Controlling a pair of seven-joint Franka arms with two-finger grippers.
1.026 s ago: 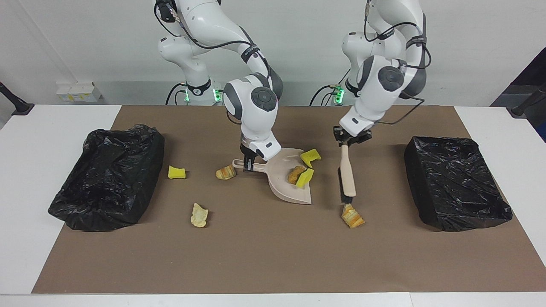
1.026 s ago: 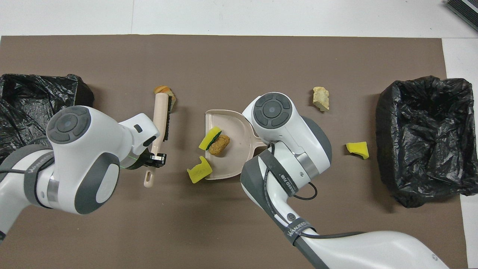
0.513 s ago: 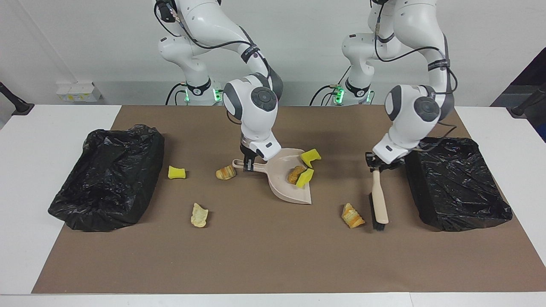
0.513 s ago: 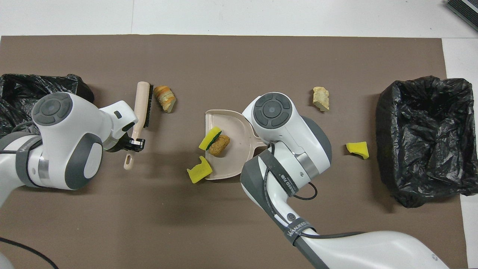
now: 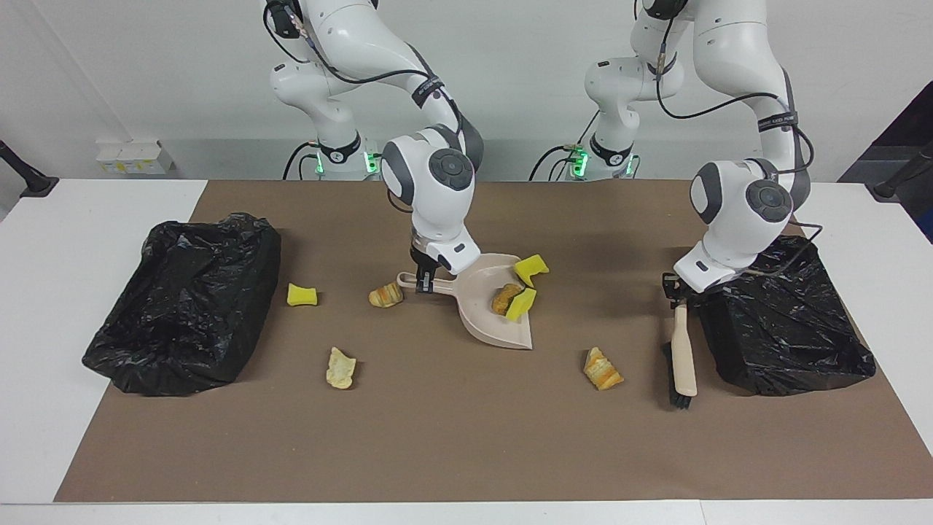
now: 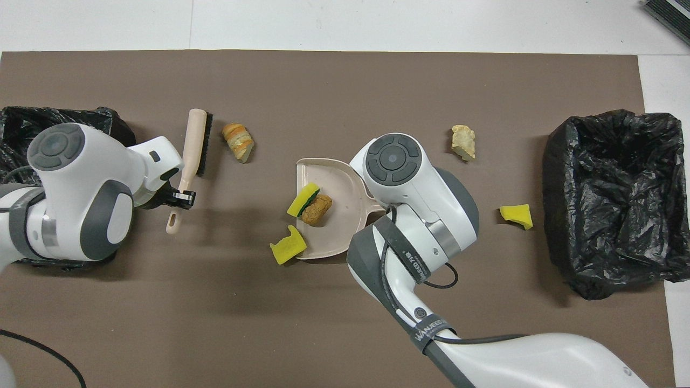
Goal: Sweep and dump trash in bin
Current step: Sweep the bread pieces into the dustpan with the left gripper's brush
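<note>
My right gripper (image 5: pixel 424 281) is shut on the handle of the beige dustpan (image 5: pixel 490 327) (image 6: pixel 335 180), which rests on the brown mat. In the pan lie a brown lump (image 5: pixel 502 300) (image 6: pixel 316 209) and a green-backed sponge chunk (image 5: pixel 522 305) (image 6: pixel 303 198). Another sponge chunk (image 5: pixel 531 268) (image 6: pixel 287 247) touches the pan's edge. My left gripper (image 5: pixel 674 294) (image 6: pixel 180 197) is shut on the brush (image 5: pixel 683 357) (image 6: pixel 193 141), beside a bread lump (image 5: pixel 602 369) (image 6: pixel 237 141). More trash: a lump (image 5: pixel 385 294) by the handle, a pale piece (image 5: pixel 340 368) (image 6: pixel 463 142), a sponge chunk (image 5: pixel 301 294) (image 6: pixel 516 214).
Two bins lined with black bags stand on the mat, one (image 5: pixel 783 313) (image 6: pixel 21 121) at the left arm's end right beside the brush, the other (image 5: pixel 182 299) (image 6: pixel 609 199) at the right arm's end. In the overhead view the right wrist covers the dustpan's handle.
My left arm has carried the brush away from the dustpan and the bread lump, to just beside the bin at its end. The right arm and dustpan have not moved.
</note>
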